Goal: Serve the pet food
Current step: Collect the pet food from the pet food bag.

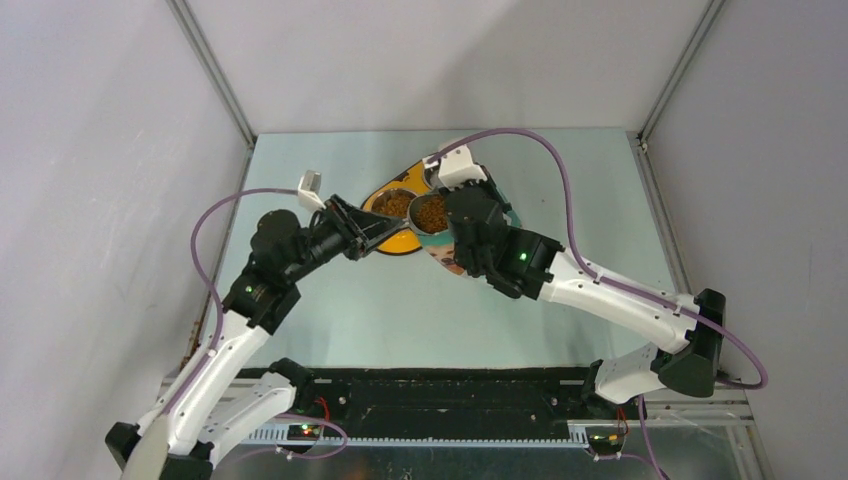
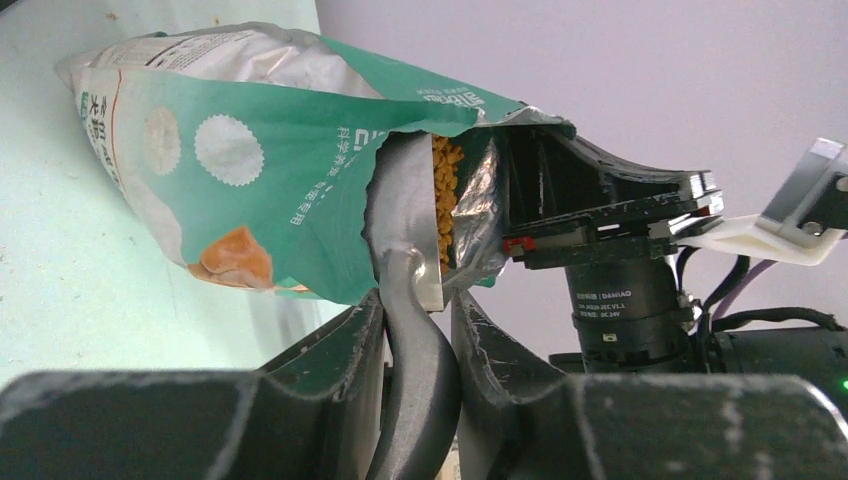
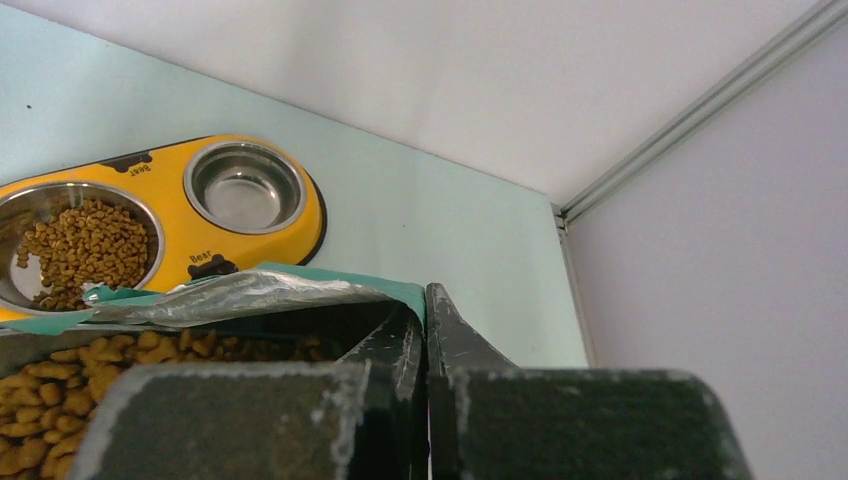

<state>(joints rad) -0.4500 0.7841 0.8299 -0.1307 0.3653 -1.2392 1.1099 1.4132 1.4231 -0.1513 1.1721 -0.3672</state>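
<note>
Scoop (image 2: 410, 330) in bag (image 2: 260, 180) — kibble (image 3: 85, 245) in bowl (image 3: 155, 240)

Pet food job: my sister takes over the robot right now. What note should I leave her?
Tools: left tool shut on the handle of the grey metal scoop, its bowl inside the teal-and-white foil bag; right tool shut on that bag's rim.
Done: brown kibble pellets lie in one steel bowl of the yellow double feeder.
To do: probably scoop more from the bag; the other steel bowl is empty.
</note>
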